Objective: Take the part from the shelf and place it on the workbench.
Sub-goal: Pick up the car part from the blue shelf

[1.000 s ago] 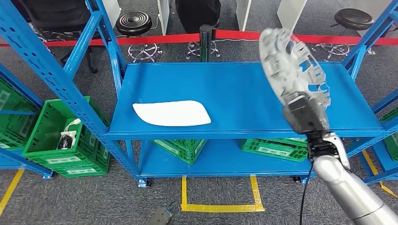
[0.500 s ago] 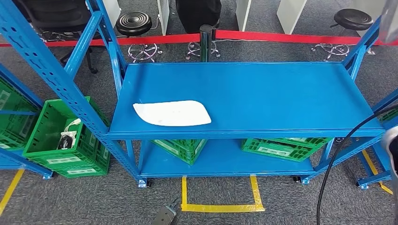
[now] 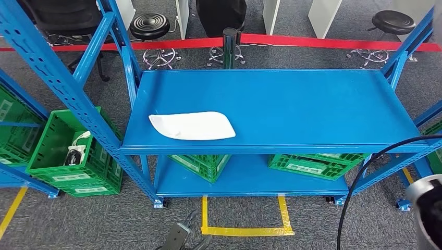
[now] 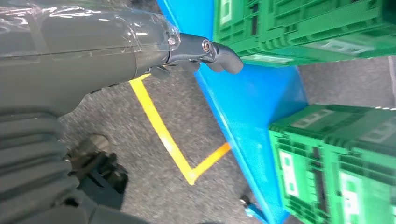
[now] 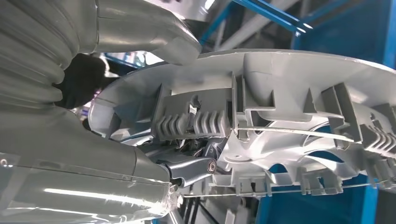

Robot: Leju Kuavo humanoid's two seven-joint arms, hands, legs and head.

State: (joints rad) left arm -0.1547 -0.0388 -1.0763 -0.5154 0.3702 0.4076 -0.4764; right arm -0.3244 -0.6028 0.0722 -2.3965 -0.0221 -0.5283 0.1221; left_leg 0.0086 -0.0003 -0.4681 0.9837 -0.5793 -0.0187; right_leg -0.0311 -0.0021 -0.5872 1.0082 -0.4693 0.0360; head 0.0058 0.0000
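Partly cropped, the part fills the right hand.

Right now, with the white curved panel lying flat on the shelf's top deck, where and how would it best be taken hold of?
Probably at the white curved panel's near long edge, coming from the shelf's open front. The panel lies flat and thin on the blue deck, near the front lip, so fingers could likely slide under that edge. Its pointed left end offers less to hold. The left upright crowds an approach from that side.
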